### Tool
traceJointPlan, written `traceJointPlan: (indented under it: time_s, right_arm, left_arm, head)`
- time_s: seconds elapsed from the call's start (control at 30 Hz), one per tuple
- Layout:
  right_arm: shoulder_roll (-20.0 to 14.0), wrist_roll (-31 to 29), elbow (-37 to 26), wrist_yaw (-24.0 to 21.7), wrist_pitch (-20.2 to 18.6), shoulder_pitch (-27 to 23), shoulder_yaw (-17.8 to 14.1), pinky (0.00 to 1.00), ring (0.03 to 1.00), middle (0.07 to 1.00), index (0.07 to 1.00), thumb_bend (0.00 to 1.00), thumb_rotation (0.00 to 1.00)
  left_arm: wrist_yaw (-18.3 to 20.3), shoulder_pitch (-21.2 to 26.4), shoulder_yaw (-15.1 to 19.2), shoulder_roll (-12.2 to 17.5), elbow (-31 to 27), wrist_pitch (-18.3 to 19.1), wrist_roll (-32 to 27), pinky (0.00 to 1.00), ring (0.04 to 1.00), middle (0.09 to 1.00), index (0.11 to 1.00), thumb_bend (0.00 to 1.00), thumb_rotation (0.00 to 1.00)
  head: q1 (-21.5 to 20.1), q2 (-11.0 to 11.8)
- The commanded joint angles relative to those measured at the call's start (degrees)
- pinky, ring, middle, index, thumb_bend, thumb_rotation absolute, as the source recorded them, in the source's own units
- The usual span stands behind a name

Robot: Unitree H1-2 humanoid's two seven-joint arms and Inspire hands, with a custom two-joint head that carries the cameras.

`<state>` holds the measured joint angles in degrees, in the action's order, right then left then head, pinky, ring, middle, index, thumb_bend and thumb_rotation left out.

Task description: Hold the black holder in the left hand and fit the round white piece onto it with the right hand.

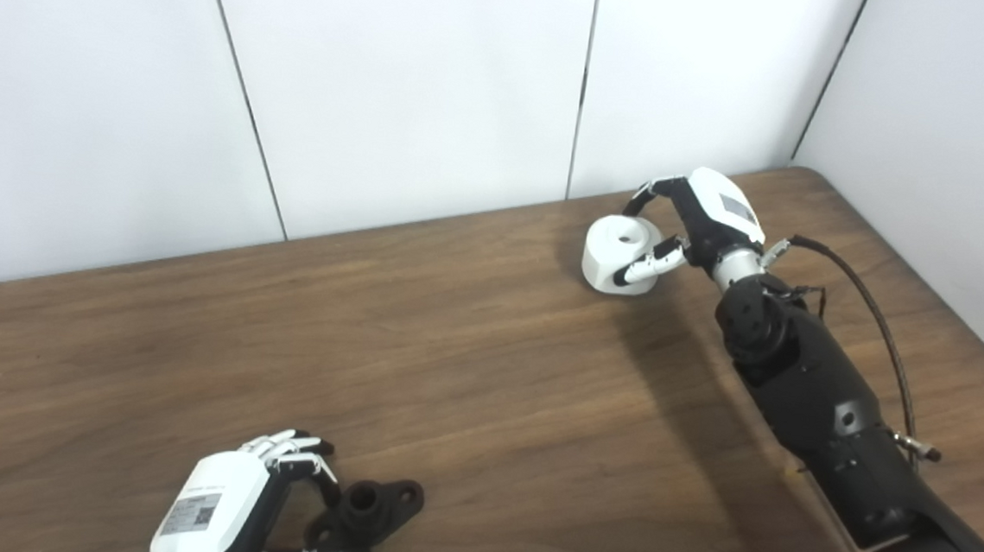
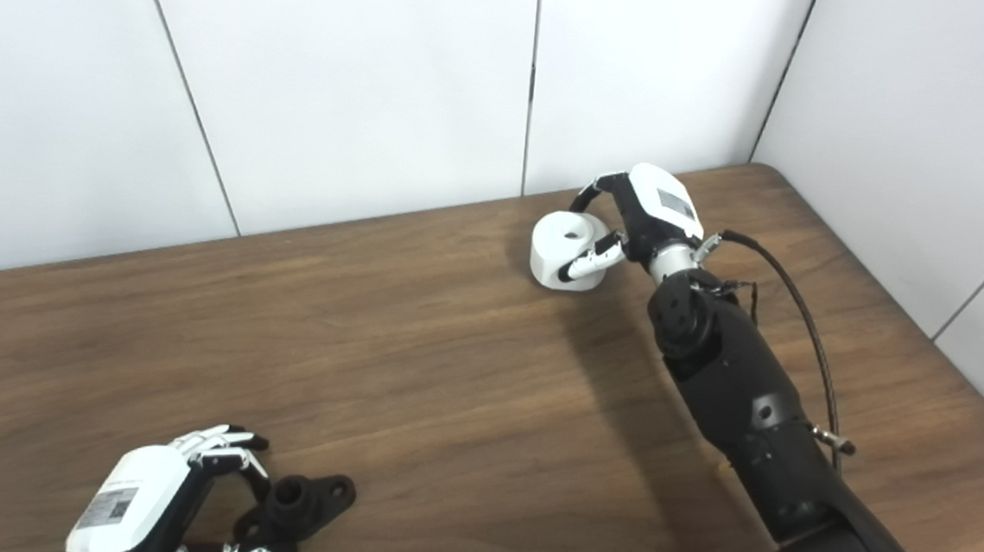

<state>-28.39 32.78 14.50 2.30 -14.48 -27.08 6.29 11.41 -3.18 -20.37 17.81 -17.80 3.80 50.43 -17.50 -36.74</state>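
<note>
R hand [image 1: 693, 225] wraps the round white piece [image 1: 619, 255], L hand [image 1: 269, 490] cups the black holder [image 1: 367, 510] on counter [image 1: 485, 379] — both grips look loose, so either could slip on lift.

Bright, even overhead light; soft shadows on the table [image 1: 485, 379]; sharp focus.

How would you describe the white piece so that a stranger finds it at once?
Look at the far right part of the wooden table, near the wall. There the right hand curls around a short white cylinder with a small hole on top, the only white object lying there.
</note>
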Motion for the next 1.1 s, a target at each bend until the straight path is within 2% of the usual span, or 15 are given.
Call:
traceJointPlan:
  time_s: [0.0,0.13,0.43,0.7,0.93,1.07]
  right_arm:
    - [-1.94,0.49,-4.03,0.37,1.84,-1.0,-0.65,0.81,0.884,0.796,0.483,0.52,0.13]
    - [-2.45,0.83,-9.8,-2.24,1.14,0.52,-0.22,0.81,0.888,0.795,0.483,0.52,0.13]
    - [-2.57,1.03,-24.49,-10.26,-1.28,4.05,-0.15,0.77,0.877,0.79,0.483,0.53,0.14]
    - [-0.59,3.04,-38.74,-18.93,-7.73,6.1,1.2,0.79,0.873,0.778,0.483,0.53,0.14]
    - [1.28,4.14,-46.73,-25.86,-11.1,6.71,3.67,0.78,0.871,0.776,0.483,0.52,0.14]
    - [3.67,3.66,-50.01,-28.87,-12.07,6.93,4.8,0.78,0.873,0.77,0.482,0.52,0.14]
  left_arm:
    - [3.55,-2.02,-0.81,0.73,1.46,1.91,0.85,0.85,0.865,0.792,0.487,0.52,0.06]
    - [3.47,-1.92,-0.99,0.22,1.79,1.99,1.16,0.85,0.867,0.793,0.487,0.52,0.06]
    - [3.65,-1.62,-1.86,-1.59,2.16,2.97,2.88,0.85,0.871,0.795,0.487,0.52,0.06]
    - [4.6,-0.97,-3.44,-3.54,1.94,5.02,5.21,0.86,0.873,0.797,0.488,0.52,0.06]
    - [6.53,-0.54,-4.31,-4.56,0.92,7.35,6.37,0.85,0.877,0.808,0.489,0.52,0.06]
    - [7.15,-0.33,-4.49,-4.9,0.37,8.07,6.73,0.84,0.875,0.81,0.489,0.52,0.06]
  head:
    - [0.27,-0.1]
    - [1.22,-0.22]
    - [6.25,-0.86]
    - [11.45,-2.35]
    - [11.95,-3.46]
    - [12.77,-4.46]
